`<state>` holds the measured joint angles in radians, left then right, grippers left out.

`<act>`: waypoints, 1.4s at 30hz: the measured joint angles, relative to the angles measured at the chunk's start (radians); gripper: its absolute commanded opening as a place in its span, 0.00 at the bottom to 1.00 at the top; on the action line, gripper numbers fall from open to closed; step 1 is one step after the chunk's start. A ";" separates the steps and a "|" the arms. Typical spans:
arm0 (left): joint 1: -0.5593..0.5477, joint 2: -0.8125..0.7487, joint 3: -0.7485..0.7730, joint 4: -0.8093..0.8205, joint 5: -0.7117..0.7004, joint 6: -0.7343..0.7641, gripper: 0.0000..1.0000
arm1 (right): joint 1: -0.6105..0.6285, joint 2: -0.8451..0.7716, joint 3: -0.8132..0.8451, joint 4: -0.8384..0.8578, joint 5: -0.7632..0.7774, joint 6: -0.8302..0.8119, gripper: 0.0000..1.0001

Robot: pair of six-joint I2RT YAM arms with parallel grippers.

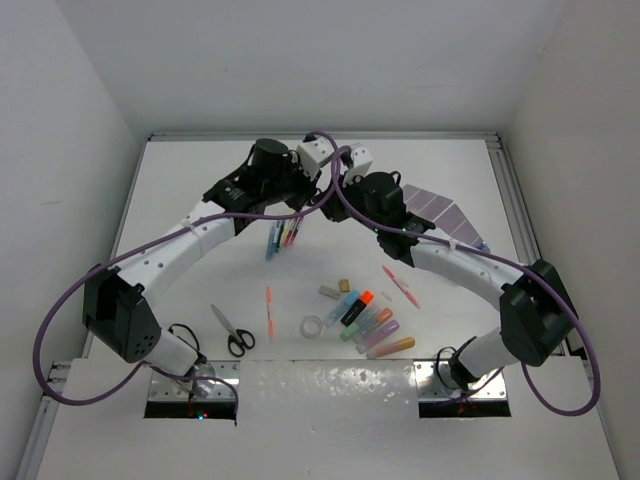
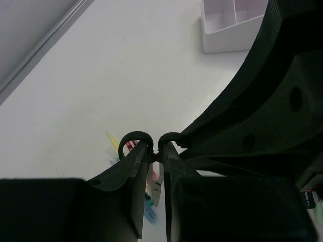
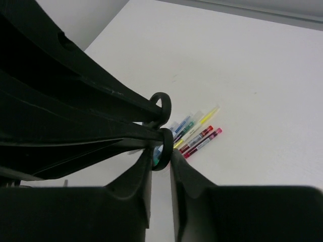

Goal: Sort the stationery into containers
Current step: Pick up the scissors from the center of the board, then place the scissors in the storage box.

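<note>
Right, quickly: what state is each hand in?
Left hand: closed on the scissors.
Right hand: around the scissors' handle; grip cannot be told.

Bright even overhead light, soft shadows, near foreground blurred

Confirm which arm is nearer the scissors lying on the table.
Left. Left arm has its base beside the scissors; right arm has its base beyond the highlighters. Left claw and right claw meet far back on other scissors.

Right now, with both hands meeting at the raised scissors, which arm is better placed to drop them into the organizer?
Right. The organizer lies on that side, by the right hand, which straddles a handle loop of the scissors. The left hand, pinching the scissors, would have to reach across.
</note>
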<state>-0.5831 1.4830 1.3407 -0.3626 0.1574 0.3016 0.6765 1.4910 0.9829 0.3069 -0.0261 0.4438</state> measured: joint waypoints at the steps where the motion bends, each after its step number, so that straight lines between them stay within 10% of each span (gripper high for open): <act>1: 0.000 0.000 0.000 0.000 0.000 0.001 0.00 | -0.002 0.001 0.000 0.001 0.002 0.002 0.04; 7: -0.003 -0.003 -0.001 -0.003 0.019 0.004 0.01 | -0.006 0.005 -0.002 0.007 0.021 0.002 0.00; 12: -0.003 -0.011 -0.014 0.002 0.031 0.006 0.46 | -0.007 0.005 -0.027 0.009 0.032 0.005 0.00; 25: -0.013 -0.027 -0.041 -0.010 0.045 -0.075 0.98 | -0.050 -0.064 -0.077 0.002 0.206 0.023 0.00; 42: 0.022 -0.127 -0.148 0.000 -0.295 -0.127 1.00 | -0.241 -0.460 -0.085 -0.294 0.800 -0.075 0.00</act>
<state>-0.5610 1.3556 1.1927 -0.3626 -0.1379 0.1745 0.4351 1.0309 0.8982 0.0132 0.7738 0.3687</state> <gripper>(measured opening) 0.996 0.024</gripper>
